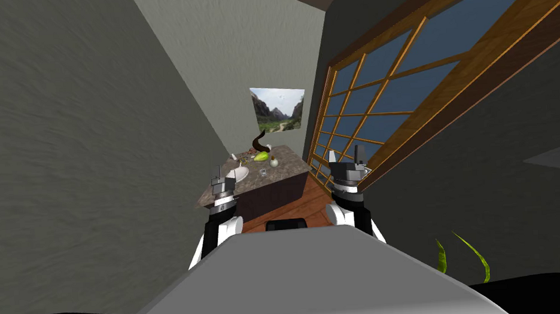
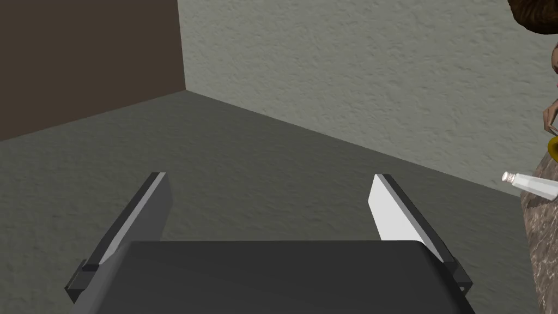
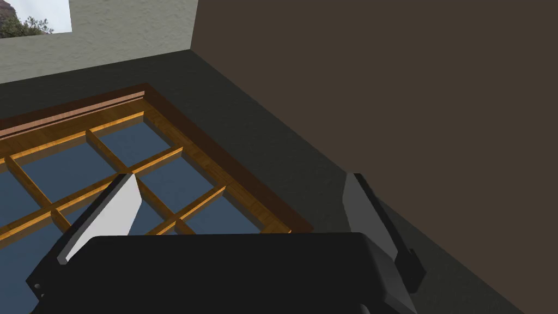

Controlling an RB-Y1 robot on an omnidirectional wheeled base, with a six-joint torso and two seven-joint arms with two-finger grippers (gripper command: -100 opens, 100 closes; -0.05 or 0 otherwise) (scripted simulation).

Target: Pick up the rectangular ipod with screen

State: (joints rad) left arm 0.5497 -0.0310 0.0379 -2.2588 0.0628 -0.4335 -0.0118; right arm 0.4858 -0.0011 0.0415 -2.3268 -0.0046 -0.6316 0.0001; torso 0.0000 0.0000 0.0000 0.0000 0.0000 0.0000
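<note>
Fingers (image 2: 389, 210) spread, left gripper (image 2: 270, 175) and right gripper (image 3: 241, 175); ipod (image 1: 263, 171) on counter (image 1: 286, 162), axis unreadable

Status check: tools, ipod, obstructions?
Left tool open, right tool open, both empty. Likely ipod, small grey rectangle, on counter ahead, untouched. White bowl beside it.
</note>
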